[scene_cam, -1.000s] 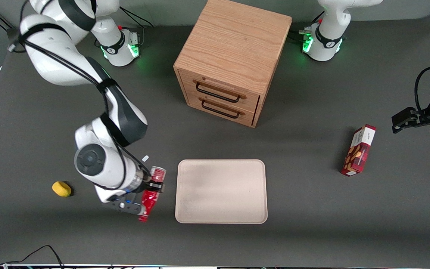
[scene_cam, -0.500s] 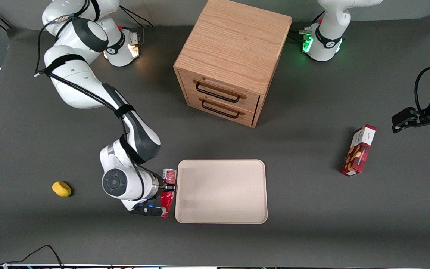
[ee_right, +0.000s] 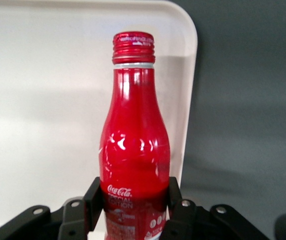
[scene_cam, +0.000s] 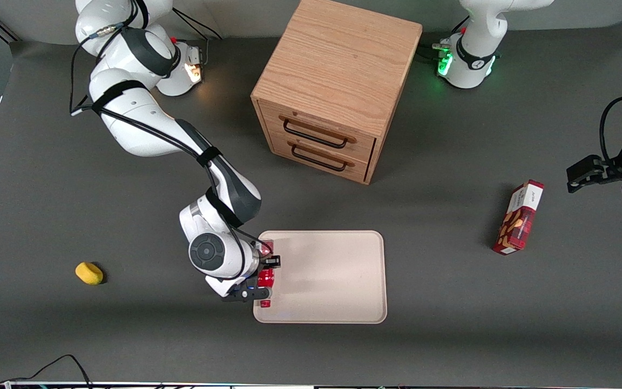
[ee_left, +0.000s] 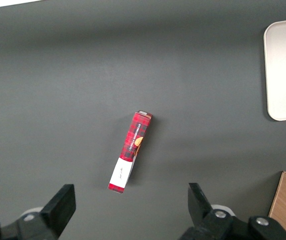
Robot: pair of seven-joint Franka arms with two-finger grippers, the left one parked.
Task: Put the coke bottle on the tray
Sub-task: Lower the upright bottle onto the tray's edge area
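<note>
My right gripper (scene_cam: 266,273) is shut on the coke bottle (scene_cam: 265,279), a slim red bottle with a red cap. It holds the bottle over the edge of the beige tray (scene_cam: 338,281) that lies nearest the working arm. In the right wrist view the bottle (ee_right: 134,150) is clamped low on its body between the two black fingers (ee_right: 94,197). Its cap points out over the tray (ee_right: 43,100), close to one rounded corner. Whether the bottle touches the tray cannot be told.
A wooden two-drawer cabinet (scene_cam: 332,86) stands farther from the front camera than the tray. A red snack box (scene_cam: 519,218) lies toward the parked arm's end, also in the left wrist view (ee_left: 130,157). A yellow object (scene_cam: 89,273) lies toward the working arm's end.
My right gripper has carried the bottle sideways from the bare table beside the tray to over the tray's near edge. The bottle now looks more foreshortened from the front.
</note>
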